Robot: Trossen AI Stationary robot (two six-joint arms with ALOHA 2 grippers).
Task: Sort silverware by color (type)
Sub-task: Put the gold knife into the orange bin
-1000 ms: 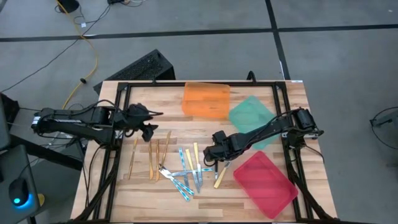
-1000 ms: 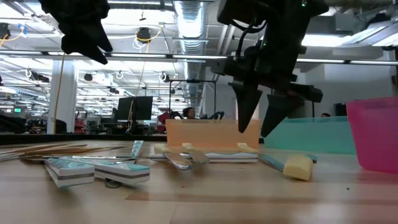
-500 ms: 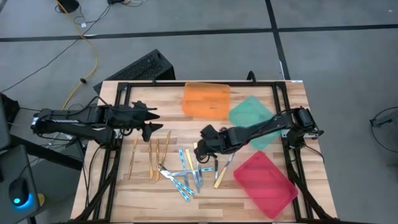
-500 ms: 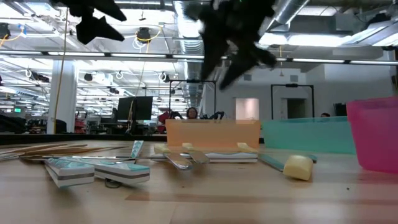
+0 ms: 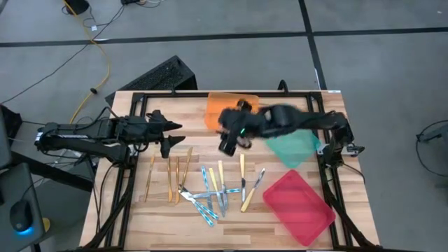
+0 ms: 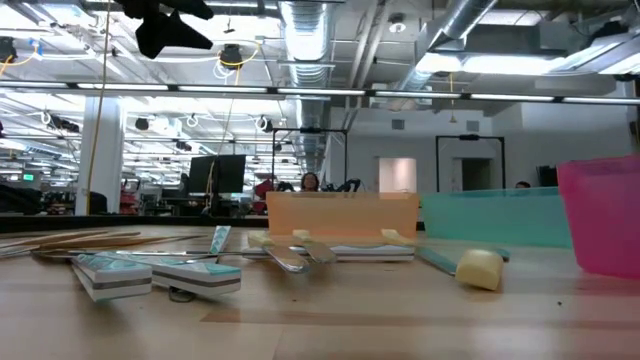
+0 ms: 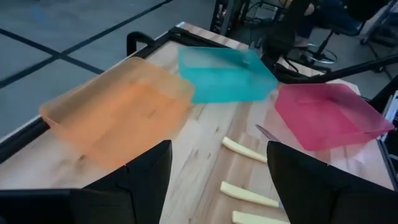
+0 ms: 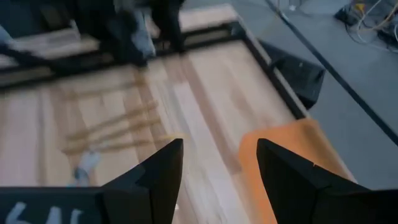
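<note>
Silverware (image 5: 210,187) lies loose on the table (image 5: 308,231). Right tool (image 5: 228,143) (fingers apart, empty) hovers above it — left tool (image 5: 173,138) likewise, beside the gold pieces.

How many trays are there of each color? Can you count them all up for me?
Orange tray: 1
Green tray: 1
Red tray: 1
Total: 3 trays
</note>
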